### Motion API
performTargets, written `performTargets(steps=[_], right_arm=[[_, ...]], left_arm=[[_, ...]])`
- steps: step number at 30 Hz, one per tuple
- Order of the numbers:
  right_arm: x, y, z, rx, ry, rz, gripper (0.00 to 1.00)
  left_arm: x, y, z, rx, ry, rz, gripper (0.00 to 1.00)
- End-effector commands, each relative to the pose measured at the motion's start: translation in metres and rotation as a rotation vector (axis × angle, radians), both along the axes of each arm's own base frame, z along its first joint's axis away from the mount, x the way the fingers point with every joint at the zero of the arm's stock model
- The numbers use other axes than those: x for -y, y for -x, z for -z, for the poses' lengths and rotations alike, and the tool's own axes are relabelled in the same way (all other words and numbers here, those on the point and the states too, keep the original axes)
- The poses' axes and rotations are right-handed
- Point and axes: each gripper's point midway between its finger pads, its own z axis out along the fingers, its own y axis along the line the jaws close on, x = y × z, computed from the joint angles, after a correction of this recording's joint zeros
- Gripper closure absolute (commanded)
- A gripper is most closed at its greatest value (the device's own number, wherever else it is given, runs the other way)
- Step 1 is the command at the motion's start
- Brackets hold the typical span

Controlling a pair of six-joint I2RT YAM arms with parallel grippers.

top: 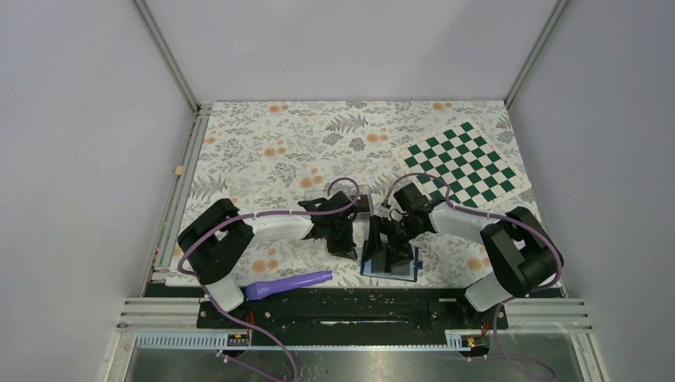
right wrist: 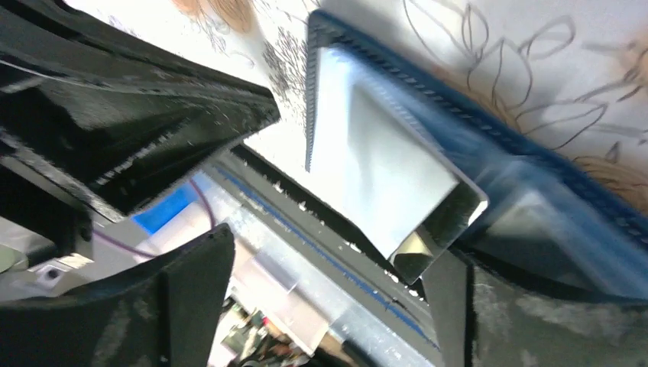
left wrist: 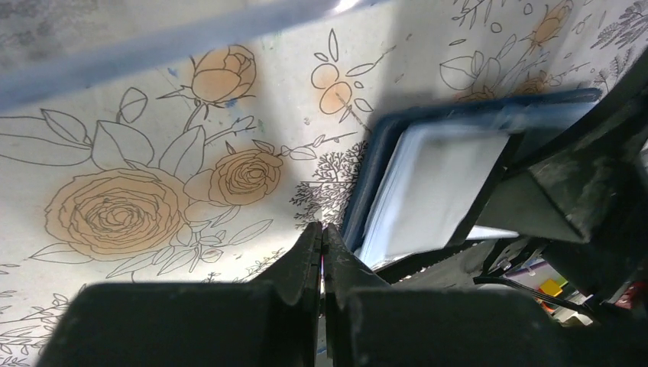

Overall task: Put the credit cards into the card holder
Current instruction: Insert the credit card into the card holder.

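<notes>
Left gripper [left wrist: 322, 248] clenching shut beside holder [left wrist: 489, 107], right gripper [right wrist: 332, 256] hovering released, jaws gaping wide near card [right wrist: 374, 160] lying in holder.

We label: floral cloth [top: 271, 151] beneath the left fingers [left wrist: 304, 267] and right fingers [right wrist: 183, 306]; green-checked mat [top: 462, 163] beyond the right fingers; purple tool [top: 288, 284] nearer than the left fingers.

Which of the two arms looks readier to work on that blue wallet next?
Right, probably. The right gripper hangs open directly over the open wallet, fingers spread wide. The left gripper is shut, its tips beside the wallet's edge, so it would have to open and shift first.
</notes>
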Motion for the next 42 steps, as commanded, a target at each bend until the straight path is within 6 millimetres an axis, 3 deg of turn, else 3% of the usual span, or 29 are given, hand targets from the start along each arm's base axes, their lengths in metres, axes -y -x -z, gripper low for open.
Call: performTargets(steps=[1, 9, 14, 16, 21, 36, 42], right_arm=[[0.014, -0.005, 0.003, 0.067, 0.110, -0.046, 0.01], [0.024, -0.006, 0.006, 0.101, 0.170, -0.060, 0.02], [0.028, -0.005, 0.003, 0.121, 0.177, -0.075, 0.20], [0.029, -0.005, 0.002, 0.122, 0.184, -0.085, 0.23], [0.040, -0.009, -0.005, 0.170, 0.243, -0.091, 0.01], [0.070, -0.016, -0.037, 0.299, 0.398, -0.116, 0.00], [0.078, -0.021, -0.026, 0.307, 0.463, -0.123, 0.01]], left_arm=[[0.016, -0.008, -0.020, 0.036, 0.067, 0.009, 1.00], [0.021, -0.012, -0.021, 0.042, 0.066, 0.019, 1.00], [0.021, -0.013, -0.021, 0.043, 0.064, 0.019, 1.00], [0.022, -0.013, -0.021, 0.045, 0.066, 0.021, 1.00], [0.019, -0.015, -0.025, 0.065, 0.055, 0.019, 1.00], [0.027, -0.022, -0.035, 0.092, 0.080, 0.042, 1.00], [0.034, -0.020, -0.036, 0.082, 0.108, 0.053, 1.00]])
